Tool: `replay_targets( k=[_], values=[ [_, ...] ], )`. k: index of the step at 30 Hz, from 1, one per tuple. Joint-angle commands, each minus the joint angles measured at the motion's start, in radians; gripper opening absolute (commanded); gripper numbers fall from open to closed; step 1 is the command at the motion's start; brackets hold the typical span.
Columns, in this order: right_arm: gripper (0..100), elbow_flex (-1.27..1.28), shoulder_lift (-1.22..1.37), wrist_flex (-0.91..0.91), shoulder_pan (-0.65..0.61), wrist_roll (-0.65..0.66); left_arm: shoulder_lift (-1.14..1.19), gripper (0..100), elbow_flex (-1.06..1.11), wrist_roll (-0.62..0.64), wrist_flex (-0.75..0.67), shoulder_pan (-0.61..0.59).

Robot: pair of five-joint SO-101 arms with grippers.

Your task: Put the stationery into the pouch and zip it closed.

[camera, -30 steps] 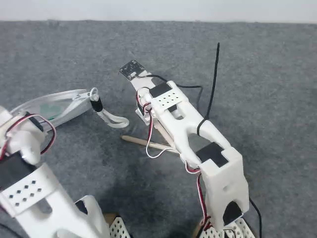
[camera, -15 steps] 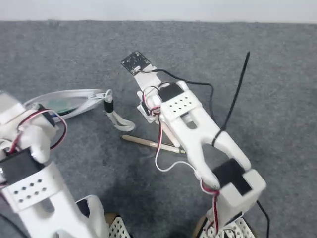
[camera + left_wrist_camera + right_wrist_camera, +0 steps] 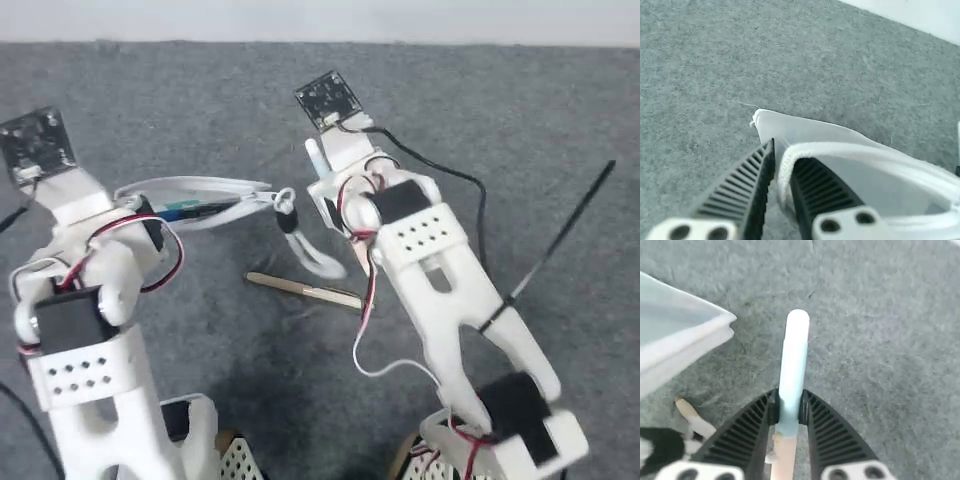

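A translucent white pouch hangs off the carpet, its mouth towards the right arm. My left gripper is shut on its left end; in the left wrist view the fingers pinch the pouch's rim. The pouch's wrist strap trails down from the zip end onto the carpet. My right gripper is shut on a pale blue pen, which points away from the wrist, just right of the pouch's corner. In the high view the pen sticks out beyond the right gripper. A wooden pencil lies on the carpet between the arms.
Grey carpet covers the table, with open room at the back and right. A black cable rises from the right arm. The pencil's tip lies below the right gripper.
The right arm has risen with the pen. The left arm has carried the pouch to the right, dragging the strap towards the pencil.
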Motion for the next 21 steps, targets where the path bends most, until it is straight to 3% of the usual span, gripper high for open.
replay_targets(
  k=[1, 7, 13, 21],
  values=[
    [0.6, 0.023, -0.151, -0.038, 0.012, -0.014, 0.002, 1, -0.068, 0.020, 0.000, 0.006],
    [0.6, 0.123, -0.349, -0.105, 0.007, -0.029, 0.005, 1, -0.068, 0.020, 0.000, 0.006],
    [0.6, 0.204, -0.549, -0.162, -0.035, -0.209, 0.005, 1, -0.068, 0.020, 0.000, 0.006],
    [0.6, 0.215, -0.733, -0.153, -0.127, -0.316, 0.002, 1, -0.051, 0.020, -0.012, 0.006]
  ],
)
